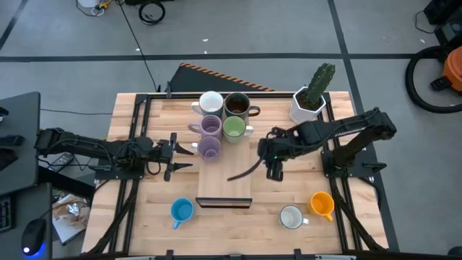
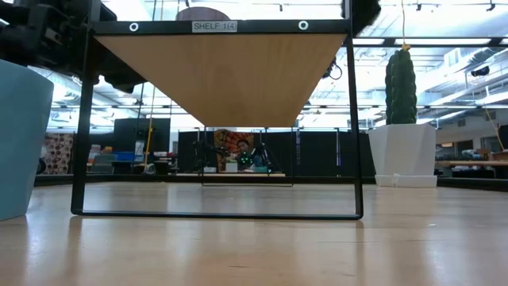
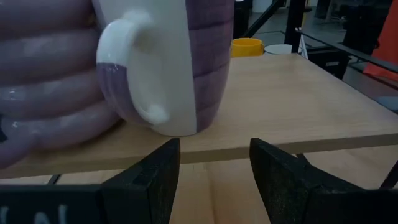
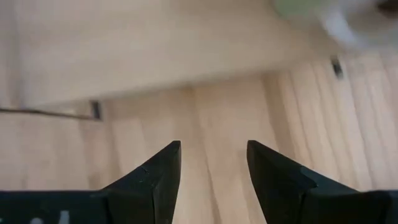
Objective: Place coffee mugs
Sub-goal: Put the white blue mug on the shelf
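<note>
Five mugs stand on the wooden shelf top: white, dark brown, light green and two lilac. On the table stand a blue mug, a white one and an orange one. My left gripper is open, level, just left of the near lilac mug, whose white handle faces it. It touches nothing. My right gripper is open and points down over the table, right of the shelf.
A white faceted pot with a green cactus stands at the far right corner, and shows in the low view. The black shelf frame stands mid-table, with the blue mug near it. Bare wood lies between the shelf and the near mugs.
</note>
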